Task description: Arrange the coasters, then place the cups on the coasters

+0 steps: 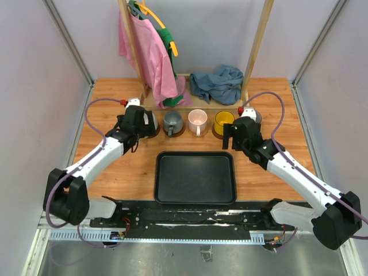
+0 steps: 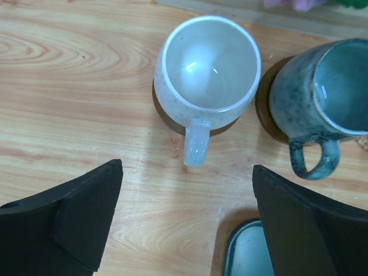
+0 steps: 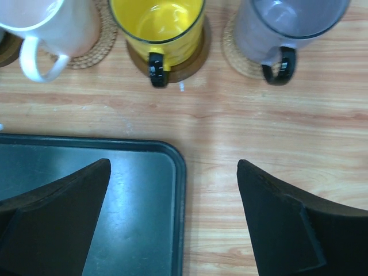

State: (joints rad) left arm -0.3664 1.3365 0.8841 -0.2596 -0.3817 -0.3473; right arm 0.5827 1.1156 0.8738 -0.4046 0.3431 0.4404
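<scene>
Five cups stand in a row behind the tray, each on a coaster. In the left wrist view the white cup (image 2: 207, 63) rests on a dark brown coaster (image 2: 167, 118), and the dark grey cup (image 2: 328, 86) on another dark coaster (image 2: 264, 109). My left gripper (image 2: 187, 172) is open just in front of the white cup's handle, holding nothing. The right wrist view shows the pink cup (image 3: 52, 23) on a tan coaster (image 3: 95, 49), the yellow cup (image 3: 158, 23) on a brown coaster (image 3: 190, 63), and the lavender cup (image 3: 287, 23) on a tan coaster (image 3: 236, 54). My right gripper (image 3: 173, 164) is open and empty.
A black rectangular tray (image 1: 195, 177) lies at the table's middle, its corner under my right gripper. Behind the cups stands a wooden rack (image 1: 256, 46) with a pink garment (image 1: 146, 54), a green garment, a yellow-orange hanger and a crumpled blue cloth (image 1: 217, 83). Grey walls enclose the table.
</scene>
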